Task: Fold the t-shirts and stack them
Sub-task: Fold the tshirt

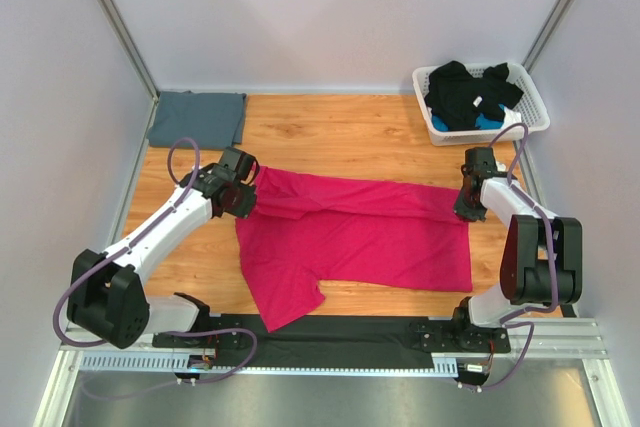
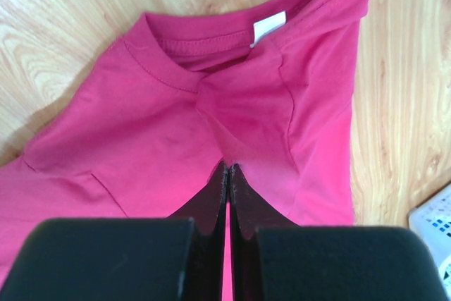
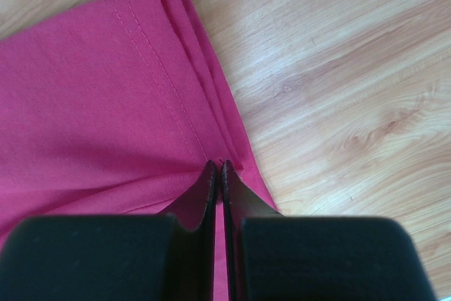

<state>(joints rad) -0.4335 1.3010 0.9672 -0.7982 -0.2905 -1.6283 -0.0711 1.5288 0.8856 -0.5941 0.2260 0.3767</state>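
Note:
The magenta-pink t-shirt lies spread across the middle of the wooden table, partly folded along its far edge, one sleeve pointing toward the near edge. My left gripper is shut on the shirt near its collar, by the white label. My right gripper is shut on the shirt's hem at the right end. The pinched cloth shows between both pairs of fingertips. The slate blue-grey t-shirt lies folded flat at the far left corner.
A white lattice basket holding dark clothes stands at the far right corner; its corner shows in the left wrist view. A black strip runs along the table's near edge. White walls enclose the table.

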